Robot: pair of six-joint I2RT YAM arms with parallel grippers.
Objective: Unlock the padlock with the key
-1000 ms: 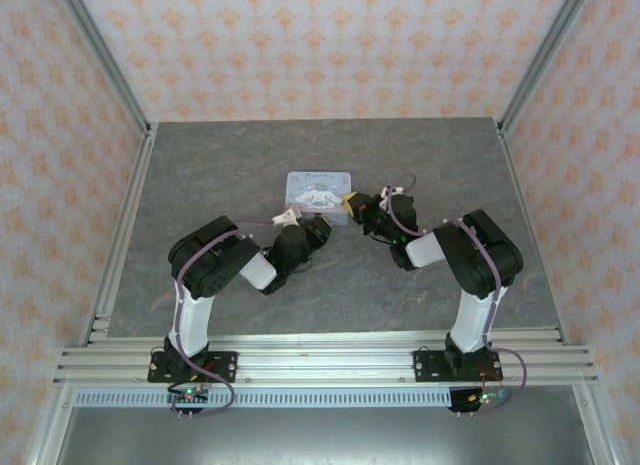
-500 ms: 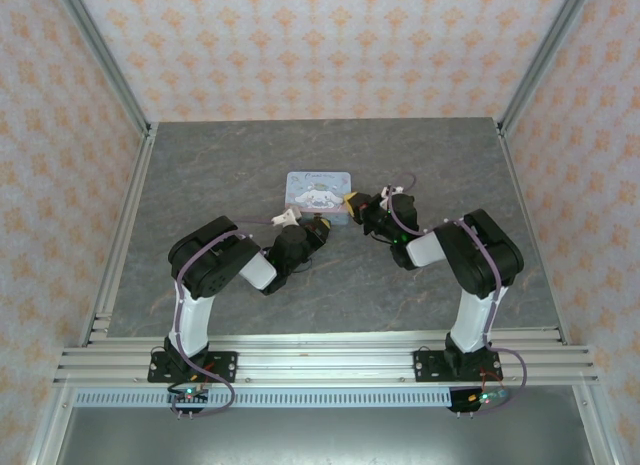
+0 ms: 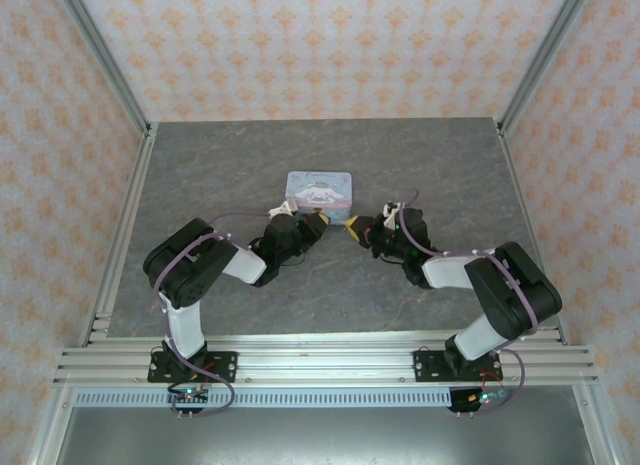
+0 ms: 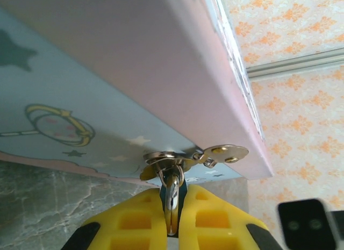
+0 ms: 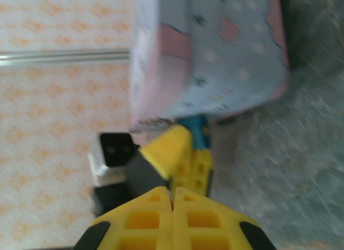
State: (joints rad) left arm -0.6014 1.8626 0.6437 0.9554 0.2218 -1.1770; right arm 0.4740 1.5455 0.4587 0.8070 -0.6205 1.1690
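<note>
As the left pincer (image 4: 172, 190) clamps tight on the padlock (image 4: 171, 204) | right pincer (image 5: 172, 192) closed on the key | padlock (image 5: 200, 126) between the left fingers | insertion, turning likely remain.

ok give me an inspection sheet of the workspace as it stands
surface: grey marbled table, no spills seen
job's things: key pinched in the right gripper; padlock is a blurred teal bit beside the tin, shackle state cannot be told
clutter: the tin, pale blue with a cartoon lid, mid-table
grippers: left gripper shut on the padlock; right gripper shut on the key
cables: purple cables run along both arms, no snag seen
surroundings: orange-patterned walls, aluminium frame rails at the near edge
</note>
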